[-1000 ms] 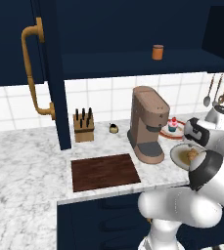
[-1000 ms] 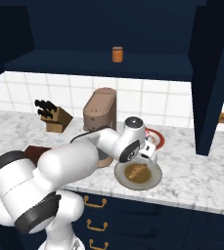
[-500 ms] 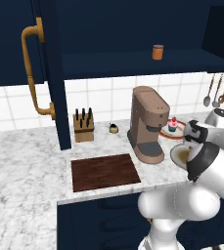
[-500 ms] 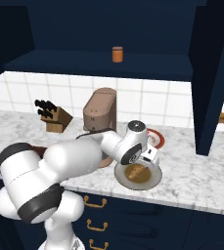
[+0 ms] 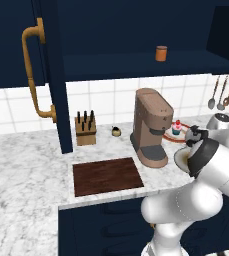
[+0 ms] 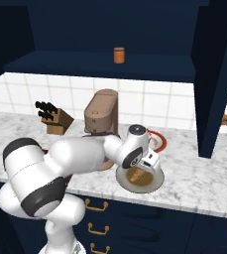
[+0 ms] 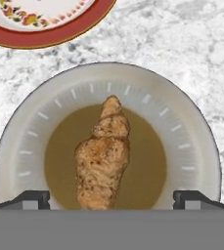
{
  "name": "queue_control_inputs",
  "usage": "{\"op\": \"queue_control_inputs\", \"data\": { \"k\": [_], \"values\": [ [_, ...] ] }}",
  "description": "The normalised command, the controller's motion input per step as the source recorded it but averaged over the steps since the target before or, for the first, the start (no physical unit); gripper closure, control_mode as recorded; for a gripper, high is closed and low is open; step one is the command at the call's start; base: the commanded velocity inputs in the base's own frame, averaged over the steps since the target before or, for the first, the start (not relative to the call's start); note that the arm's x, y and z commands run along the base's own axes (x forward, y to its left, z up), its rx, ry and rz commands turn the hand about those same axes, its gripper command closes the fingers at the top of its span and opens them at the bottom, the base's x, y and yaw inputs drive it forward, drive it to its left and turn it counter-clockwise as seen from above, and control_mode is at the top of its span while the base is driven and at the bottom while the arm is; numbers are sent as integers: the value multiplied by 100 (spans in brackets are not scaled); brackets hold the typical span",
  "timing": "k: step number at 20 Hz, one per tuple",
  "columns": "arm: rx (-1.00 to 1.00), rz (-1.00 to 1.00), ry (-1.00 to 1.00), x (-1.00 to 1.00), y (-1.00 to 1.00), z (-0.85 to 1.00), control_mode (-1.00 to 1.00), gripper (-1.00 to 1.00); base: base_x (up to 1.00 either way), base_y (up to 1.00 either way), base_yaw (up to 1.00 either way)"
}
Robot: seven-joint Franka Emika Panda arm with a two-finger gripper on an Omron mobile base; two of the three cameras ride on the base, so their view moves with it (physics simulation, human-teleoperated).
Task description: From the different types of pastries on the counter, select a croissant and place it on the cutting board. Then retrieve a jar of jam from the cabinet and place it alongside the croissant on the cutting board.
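Gripper: the gripper (image 7: 111,199) hangs over the round beige plate (image 7: 191,141), pointing down at it; in the right base view the gripper (image 6: 143,168) sits just above the plate (image 6: 154,181).
Fingers: spread wide, one dark tip (image 7: 31,199) at each side of the plate's brown centre, holding nothing.
Croissant: the croissant (image 7: 103,156) lies in the middle of the plate, between the two tips and touching neither.
Cutting board: the cutting board (image 5: 107,176) lies bare on the worktop (image 5: 26,170), left of the brown coffee machine (image 5: 151,126) and well apart from the plate.
Cupcake: the cupcake (image 5: 176,128) stands on the red-rimmed plate (image 7: 50,34), just behind the beige one.
Jar of jam: the jar of jam (image 6: 119,54) stands on the shelf of the cabinet (image 5: 16,45), above the coffee machine.
Other: a knife block (image 5: 85,131) stands against the tiled wall.
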Motion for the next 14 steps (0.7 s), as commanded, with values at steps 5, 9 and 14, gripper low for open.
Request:
{"op": "queue_control_inputs", "data": {
  "k": [5, 9, 14],
  "values": [
    [0, -6, 1, 20, 0, -15, -100, -100, 0, 0, 0],
    [2, -6, 3, 25, 0, -12, -100, -100, 0, 0, 0],
    [0, -3, 1, 3, 0, -26, -100, -100, 0, 0, 0]
  ]
}}
